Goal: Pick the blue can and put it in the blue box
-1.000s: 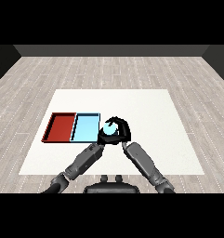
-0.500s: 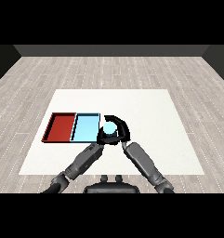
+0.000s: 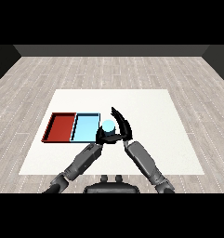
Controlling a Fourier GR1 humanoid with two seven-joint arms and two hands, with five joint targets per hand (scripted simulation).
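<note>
Blue can (image 3: pixel 108 125), in left hand (image 3: pixel 121 128), has moved closer to blue tray (image 3: pixel 85 128).

Two grey segmented forearms, black left hand (image 3: pixel 102 136) and right hand (image 3: pixel 122 126), seemingly glossy

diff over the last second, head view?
The right robot hand has opened away from the blue can at the blue tray's right edge. The left robot hand stayed close under the can. Both trays, including the red tray, are unmoved.
</note>
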